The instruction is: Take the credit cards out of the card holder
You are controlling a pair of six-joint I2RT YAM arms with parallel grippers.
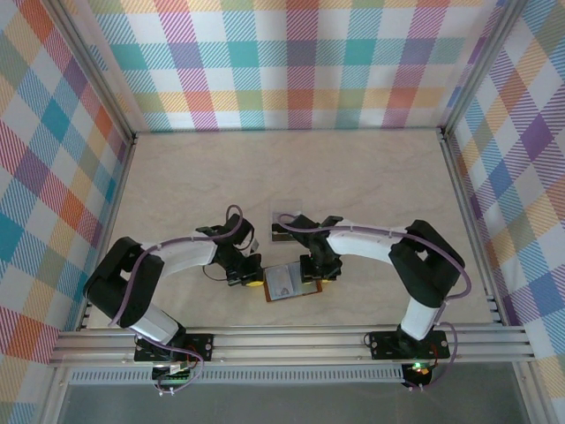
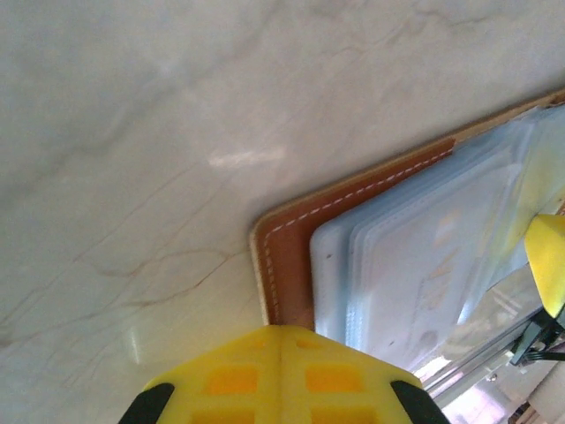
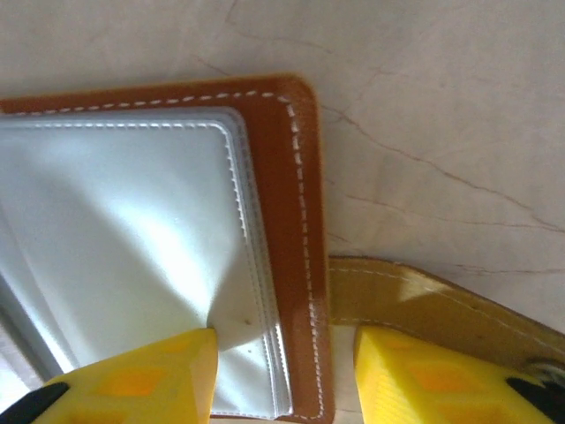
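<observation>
- While the card holder (image 1: 291, 284) lies spread open on the table (image 1: 371, 177) at lower centre of the top view, the step in hand looks like drawing a card from its grey-blue pockets (image 3: 124, 221). One credit card (image 1: 282, 226) lies apart on the table just above the holder, so I judge the task partly done.
- At the bottom of its wrist view, the left gripper (image 2: 281, 362) has its fingers clenched together on nothing, just short of the holder's rounded leather corner. It may be there to pin the holder, though I cannot tell if it touches.
- At the bottom of the right wrist view, the right gripper (image 3: 284, 346) has its jaws released and astride the holder's stitched right-hand edge. One finger is over the lower corner of the pockets, the other over the strap tab (image 3: 433, 305) at lower right.
- Whether a card sits in the top pocket is unclear; faint marks show through the sleeves in the left wrist view.
- The next move calls for a fingertip slipped into a pocket mouth to pinch a card's thin edge alone, not the leather, with the holder kept down so it neither lifts nor slides.
</observation>
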